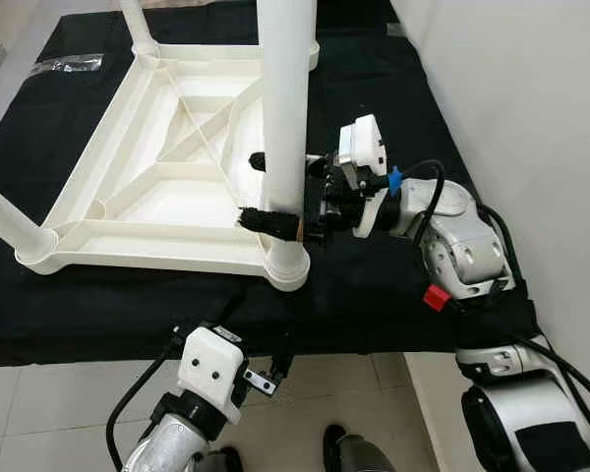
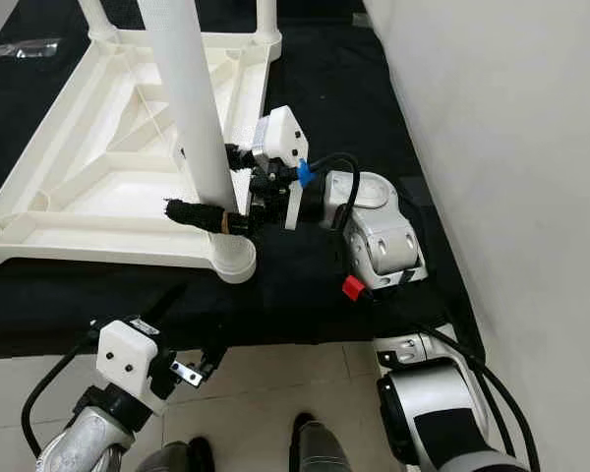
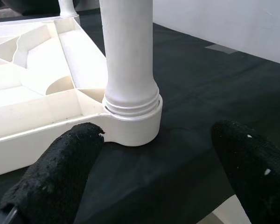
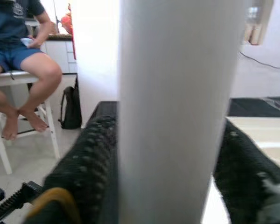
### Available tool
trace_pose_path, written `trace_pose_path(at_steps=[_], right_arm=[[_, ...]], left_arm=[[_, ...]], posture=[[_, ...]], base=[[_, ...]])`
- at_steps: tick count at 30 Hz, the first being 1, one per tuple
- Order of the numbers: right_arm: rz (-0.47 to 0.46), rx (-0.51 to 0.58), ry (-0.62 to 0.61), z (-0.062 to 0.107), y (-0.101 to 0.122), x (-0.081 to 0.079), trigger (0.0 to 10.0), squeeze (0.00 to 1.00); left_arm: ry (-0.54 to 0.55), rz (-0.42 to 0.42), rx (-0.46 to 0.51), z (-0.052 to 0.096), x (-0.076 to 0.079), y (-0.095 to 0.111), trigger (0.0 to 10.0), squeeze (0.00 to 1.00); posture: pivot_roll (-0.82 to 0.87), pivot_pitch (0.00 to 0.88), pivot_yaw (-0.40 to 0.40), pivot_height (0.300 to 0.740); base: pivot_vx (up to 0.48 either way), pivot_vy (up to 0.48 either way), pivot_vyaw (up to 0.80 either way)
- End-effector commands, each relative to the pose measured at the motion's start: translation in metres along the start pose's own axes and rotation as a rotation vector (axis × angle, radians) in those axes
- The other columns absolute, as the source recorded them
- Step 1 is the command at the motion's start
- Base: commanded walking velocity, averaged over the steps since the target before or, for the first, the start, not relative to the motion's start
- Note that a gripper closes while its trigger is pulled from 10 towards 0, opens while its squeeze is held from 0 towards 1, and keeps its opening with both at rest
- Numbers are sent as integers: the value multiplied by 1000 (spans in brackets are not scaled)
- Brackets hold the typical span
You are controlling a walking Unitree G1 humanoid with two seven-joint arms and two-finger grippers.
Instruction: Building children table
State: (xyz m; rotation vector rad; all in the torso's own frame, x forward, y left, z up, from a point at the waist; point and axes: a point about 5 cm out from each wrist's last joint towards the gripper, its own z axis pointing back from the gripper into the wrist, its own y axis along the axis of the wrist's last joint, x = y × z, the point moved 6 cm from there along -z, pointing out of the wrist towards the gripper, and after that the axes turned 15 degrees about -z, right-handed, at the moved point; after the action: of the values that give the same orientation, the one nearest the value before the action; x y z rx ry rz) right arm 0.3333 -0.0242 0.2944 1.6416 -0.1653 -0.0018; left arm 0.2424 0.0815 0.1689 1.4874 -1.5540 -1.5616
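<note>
Left end effector (image 1: 275, 374) low, fingers spread, right end effector (image 1: 261, 192) pinching upright table leg (image 1: 283, 108).

The right gripper (image 1: 272, 192) has its two black fingers (image 1: 270, 223) on either side of an upright white table leg (image 1: 285, 108), one finger in front of the leg and one behind it, both pressed against it. Just below the fingers the leg stands in the corner socket (image 1: 287, 265) of an upturned white tabletop (image 1: 147, 187) lying on a black cloth (image 1: 393, 285). The left gripper (image 1: 265, 379) hangs low over the black cloth, close to the tabletop; its finger state is unclear.
</note>
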Motion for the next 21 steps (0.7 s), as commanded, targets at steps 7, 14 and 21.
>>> trace_pose_path(at_steps=[7, 14, 21], right_arm=[[-29, -40, 20, 12, -12, -6, 0, 0], [-83, -121, -205, 22, -46, 4, 0, 0], [-198, -186, -583, 29, -96, 5, 0, 0]], left_arm=[[-19, 8, -41, 4, 6, -9, 10000, 0], [-17, 8, -43, 6, 6, -9, 10000, 0], [-15, 7, -46, 8, 4, -9, 10000, 0]], posture=[[49, 263, -15, 740], [36, 267, -25, 740], [12, 274, -19, 740]], base=[[0, 0, 0], [0, 0, 0], [0, 0, 0]])
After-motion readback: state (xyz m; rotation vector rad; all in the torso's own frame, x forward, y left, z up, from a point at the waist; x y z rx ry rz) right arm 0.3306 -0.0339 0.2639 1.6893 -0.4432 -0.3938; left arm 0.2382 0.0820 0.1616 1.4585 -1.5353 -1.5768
